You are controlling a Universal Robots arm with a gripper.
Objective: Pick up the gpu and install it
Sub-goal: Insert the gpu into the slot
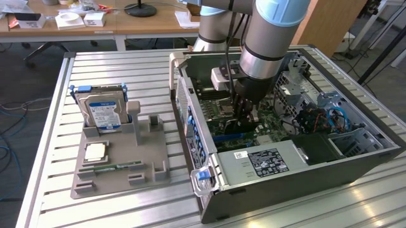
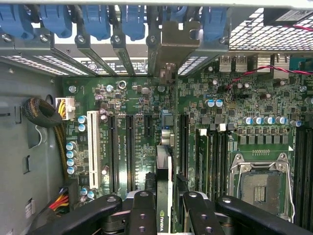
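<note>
The open computer case [image 1: 209, 190] lies on its side on the slatted table [image 1: 127, 66]. My gripper [image 1: 245, 113] reaches down into it over the motherboard [image 1: 219, 107]. In the wrist view the gripper [image 2: 165, 203] is shut on the gpu [image 2: 164, 166], a thin dark card seen edge-on between the black fingers [image 2: 142, 205]. The card stands upright over the expansion slots [image 2: 129, 147], and its grey metal bracket [image 2: 171, 41] is up against the case's rear slot openings. I cannot tell whether its edge connector sits in a slot. From the exterior view the gpu [image 1: 236, 128] shows as a dark shape under the gripper.
Blue latches [image 2: 98, 19] line the rear slots. An empty CPU socket [image 2: 259, 188] and memory slots [image 2: 210, 156] lie beside the card. The power supply [image 1: 266, 161] and drive cage [image 1: 355, 140] fill the case's near end. A grey holder [image 1: 120, 166] carries a hard drive [image 1: 103, 111], a chip [image 1: 95, 151] and a memory stick [image 1: 117, 166].
</note>
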